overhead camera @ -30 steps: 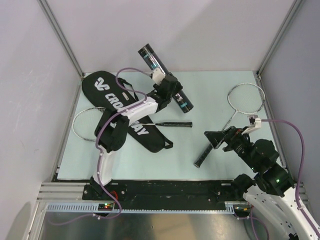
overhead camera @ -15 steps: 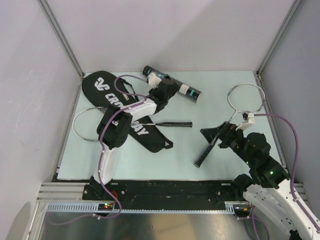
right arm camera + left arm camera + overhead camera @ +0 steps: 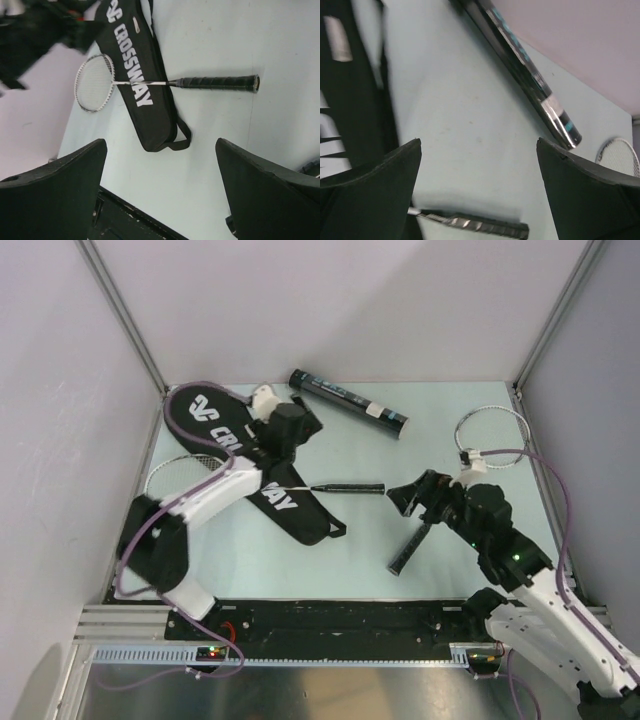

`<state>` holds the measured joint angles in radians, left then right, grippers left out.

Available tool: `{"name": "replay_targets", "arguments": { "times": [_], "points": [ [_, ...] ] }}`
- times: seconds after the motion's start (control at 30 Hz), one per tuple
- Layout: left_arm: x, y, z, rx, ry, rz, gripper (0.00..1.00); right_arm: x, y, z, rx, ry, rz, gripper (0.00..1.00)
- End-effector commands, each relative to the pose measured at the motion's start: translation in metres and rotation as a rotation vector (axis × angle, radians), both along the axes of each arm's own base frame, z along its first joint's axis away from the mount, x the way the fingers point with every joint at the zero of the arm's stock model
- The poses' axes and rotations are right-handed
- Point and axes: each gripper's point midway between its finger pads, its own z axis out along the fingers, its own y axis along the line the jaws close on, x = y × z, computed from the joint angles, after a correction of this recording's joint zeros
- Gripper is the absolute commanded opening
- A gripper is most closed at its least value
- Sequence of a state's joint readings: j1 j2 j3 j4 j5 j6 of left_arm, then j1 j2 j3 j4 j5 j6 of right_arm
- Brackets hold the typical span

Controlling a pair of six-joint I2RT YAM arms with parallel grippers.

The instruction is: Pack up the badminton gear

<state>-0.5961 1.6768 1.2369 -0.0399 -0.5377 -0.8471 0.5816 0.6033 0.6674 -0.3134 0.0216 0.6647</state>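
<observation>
I count two rackets: left racket (image 3: 345, 486) across one bag (image 3: 205, 410), right racket (image 3: 405, 555); one tube (image 3: 347, 402); left hand (image 3: 479, 145), right hand (image 3: 161, 145) released.

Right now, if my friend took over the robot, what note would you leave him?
Left gripper: open, empty, over the mat between the bag and the tube.
Right gripper: open, empty, above the mat.
Tube: on its side near the mat's far edge.
First racket: lying across the bag, not inside.
Second racket: on the mat, right side.
Shuttlecocks: none in view.
Done: nothing visibly packed.
Left: rackets and tube into the bag; find the shuttlecocks.
</observation>
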Motion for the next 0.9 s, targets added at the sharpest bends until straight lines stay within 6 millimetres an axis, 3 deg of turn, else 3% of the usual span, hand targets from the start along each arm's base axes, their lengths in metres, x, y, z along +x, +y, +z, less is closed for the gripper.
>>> {"name": "replay_targets", "arguments": {
  "times": [0.0,0.1,0.23,0.33,0.5,0.67,0.87],
  "points": [
    [-0.035,0.09,0.016,0.109,0.009,0.206,1.0,0.014,0.015,0.005,0.001,-0.03,0.034,0.95],
    [-0.058,0.125,0.003,0.026,0.056,0.286,0.99,0.013,0.028,0.002,0.023,0.0,0.077,0.93],
    [-0.081,0.161,-0.018,-0.066,0.107,0.388,0.87,0.01,0.036,-0.003,0.021,0.016,0.104,0.93],
    [-0.089,0.176,-0.026,-0.062,0.125,0.446,0.74,0.007,0.037,-0.004,0.013,0.015,0.112,0.93],
    [-0.089,0.175,-0.045,-0.084,0.201,0.486,0.54,0.005,0.034,-0.003,0.004,0.007,0.109,0.92],
    [-0.086,0.17,-0.073,-0.114,0.293,0.538,0.5,0.002,0.03,-0.002,-0.007,-0.001,0.105,0.92],
    [-0.067,0.161,-0.103,-0.167,0.386,0.563,0.46,0.001,0.024,-0.003,-0.034,-0.018,0.092,0.93]
  ]
}}
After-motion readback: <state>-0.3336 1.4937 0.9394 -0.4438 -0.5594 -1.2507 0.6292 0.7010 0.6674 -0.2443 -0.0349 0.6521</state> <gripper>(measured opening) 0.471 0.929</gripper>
